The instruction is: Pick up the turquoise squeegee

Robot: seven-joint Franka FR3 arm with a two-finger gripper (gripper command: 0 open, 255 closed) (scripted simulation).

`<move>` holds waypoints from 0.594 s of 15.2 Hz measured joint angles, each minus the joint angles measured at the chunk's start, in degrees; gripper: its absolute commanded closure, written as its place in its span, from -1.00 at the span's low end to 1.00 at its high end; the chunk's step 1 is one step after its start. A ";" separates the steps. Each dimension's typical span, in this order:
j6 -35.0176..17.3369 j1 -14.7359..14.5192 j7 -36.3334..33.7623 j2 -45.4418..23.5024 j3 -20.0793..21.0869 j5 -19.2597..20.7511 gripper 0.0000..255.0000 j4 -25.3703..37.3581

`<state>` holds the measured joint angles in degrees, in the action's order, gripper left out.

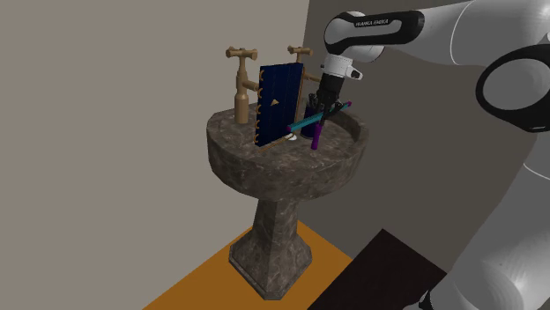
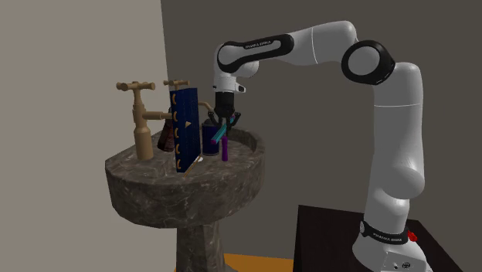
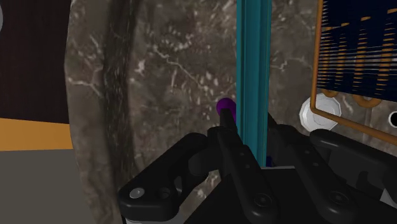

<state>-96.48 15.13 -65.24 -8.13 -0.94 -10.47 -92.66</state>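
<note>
hand [image 1: 328,109] clasps turquoise squeegee [image 1: 305,125] over stone sink [image 1: 282,166]; arm label [image 1: 375,22] reads FRANKA EMIKA

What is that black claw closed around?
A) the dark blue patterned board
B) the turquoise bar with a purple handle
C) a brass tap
B: in the wrist view the gripper clasps the turquoise squeegee from both sides, above the stone basin.

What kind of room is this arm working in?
Probably a bathroom: a mottled dark stone pedestal sink with two brass-coloured cross-handled taps, standing against a plain wall. The fingers clasp the turquoise squeegee above its basin.
</note>
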 measured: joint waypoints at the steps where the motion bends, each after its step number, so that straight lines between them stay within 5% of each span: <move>1: -0.01 0.01 0.02 -0.02 0.00 0.00 1.00 0.02; 9: 5.45 0.15 -0.79 -0.69 -0.07 0.07 1.00 6.15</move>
<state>-91.03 15.28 -66.03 -8.82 -1.01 -10.40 -86.52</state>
